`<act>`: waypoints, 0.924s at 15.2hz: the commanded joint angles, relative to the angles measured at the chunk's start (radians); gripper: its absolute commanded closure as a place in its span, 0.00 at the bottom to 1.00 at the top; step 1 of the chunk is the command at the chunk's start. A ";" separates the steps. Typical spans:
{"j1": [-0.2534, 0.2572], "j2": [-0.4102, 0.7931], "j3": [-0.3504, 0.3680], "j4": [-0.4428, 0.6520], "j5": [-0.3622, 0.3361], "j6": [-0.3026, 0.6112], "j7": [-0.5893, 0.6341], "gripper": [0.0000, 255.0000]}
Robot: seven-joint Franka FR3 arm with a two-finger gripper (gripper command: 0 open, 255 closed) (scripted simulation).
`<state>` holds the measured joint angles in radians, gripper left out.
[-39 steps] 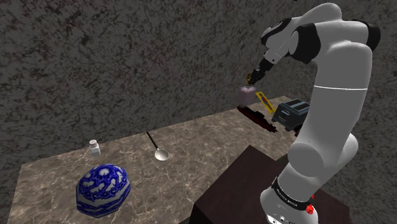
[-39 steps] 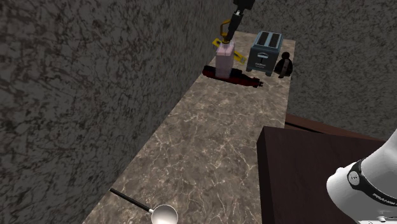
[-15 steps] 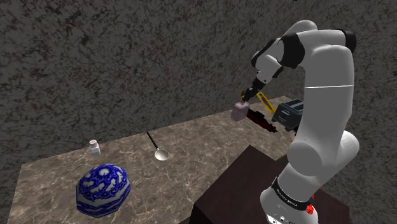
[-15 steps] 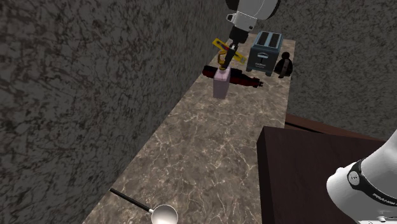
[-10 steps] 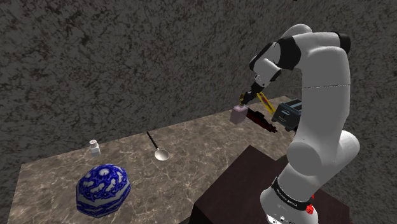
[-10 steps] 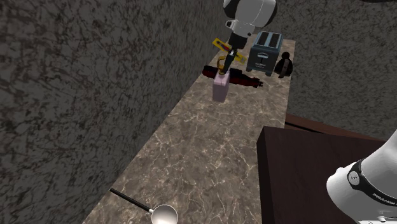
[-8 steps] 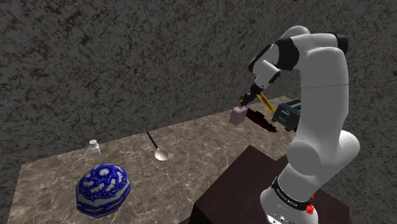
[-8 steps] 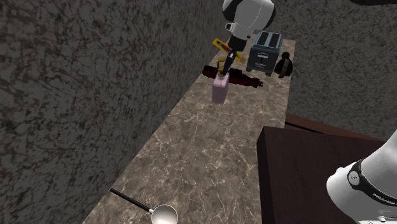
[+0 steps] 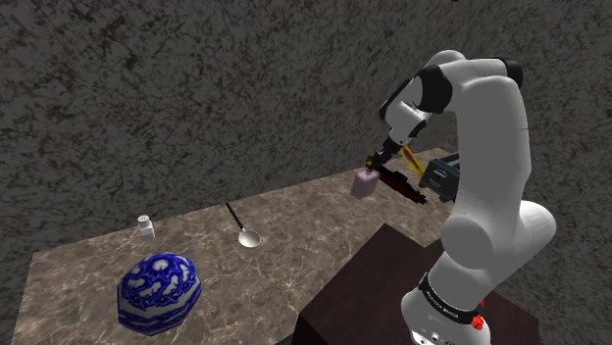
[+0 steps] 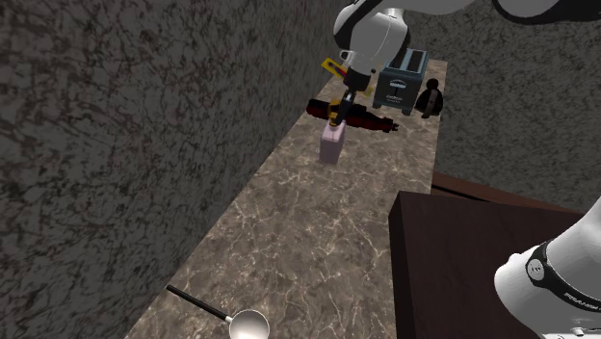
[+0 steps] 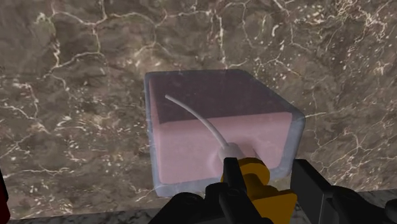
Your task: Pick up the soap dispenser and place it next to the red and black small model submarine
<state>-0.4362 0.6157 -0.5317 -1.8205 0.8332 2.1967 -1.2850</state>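
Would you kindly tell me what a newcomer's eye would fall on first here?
The white arm draws the eye first, its black hand shut on the pump of a pink soap dispenser near the red and black submarine. Next, the blue-and-white patterned jar at the shoulder view's lower left.

Tool [image 10: 336,113] seemingly clasping pink soap dispenser [image 10: 330,146] by its pump, submarine [image 10: 371,119] just behind

The soap dispenser [image 9: 364,183] is a pale pink, see-through block with a thin white tube inside and a yellow-orange pump head on top. It stands upright, right of centre in the shoulder view, its pump clasped by the gripper [image 9: 375,164]. The submarine [image 9: 402,184], long, dark red and black, lies flat just beside it, toward the frame's right, close under the wall
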 commanded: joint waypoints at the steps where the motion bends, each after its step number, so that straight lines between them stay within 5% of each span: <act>1: -0.006 0.016 0.009 -0.002 0.014 0.014 -0.014 1.00; 12: -0.015 0.042 0.022 0.002 0.034 0.031 -0.031 1.00; 13: -0.015 0.042 0.022 0.002 0.034 0.031 -0.031 0.00; 14: -0.015 0.042 0.022 0.002 0.034 0.031 -0.031 0.00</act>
<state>-0.4511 0.6577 -0.5098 -1.8182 0.8672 2.2273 -1.3161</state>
